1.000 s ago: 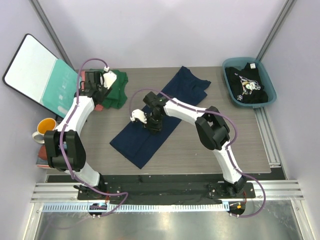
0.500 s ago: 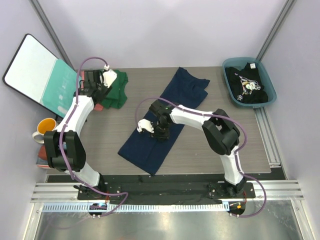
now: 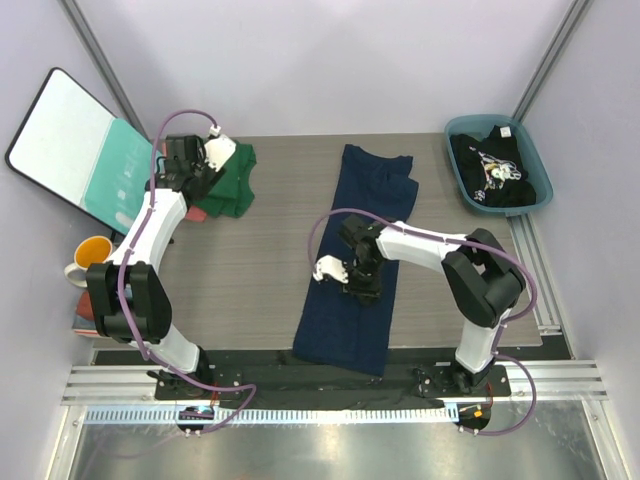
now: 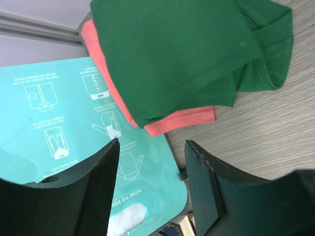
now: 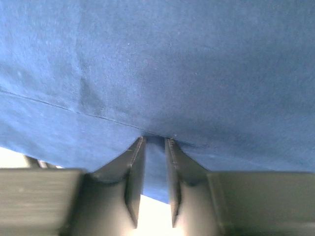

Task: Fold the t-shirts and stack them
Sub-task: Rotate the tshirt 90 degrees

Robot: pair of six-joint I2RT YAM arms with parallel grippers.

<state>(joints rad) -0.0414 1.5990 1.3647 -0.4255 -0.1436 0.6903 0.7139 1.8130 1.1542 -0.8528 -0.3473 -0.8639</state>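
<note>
The navy blue t-shirt (image 3: 358, 250) lies as a long folded strip running from the back of the table to its near edge. My right gripper (image 3: 362, 283) is slightly open on that cloth near its middle; the right wrist view shows the gripper (image 5: 155, 143) with navy cloth (image 5: 172, 64) between its jaws. The dark green t-shirt (image 3: 228, 180) lies folded on the salmon-pink one (image 4: 182, 120) at the back left. My left gripper (image 3: 196, 186) hovers open and empty at that stack's edge (image 4: 150, 157). The black printed t-shirt (image 3: 490, 168) lies in the bin.
The teal-and-white board (image 3: 75, 140) leans at the far left and reaches under my left gripper (image 4: 59, 113). A teal bin (image 3: 538, 180) stands at the back right. An orange and white mug (image 3: 88, 258) sits at the left edge.
My right gripper has dragged the navy t-shirt toward the near right, turning it from a diagonal to nearly straight front-to-back. The left arm has barely moved.
</note>
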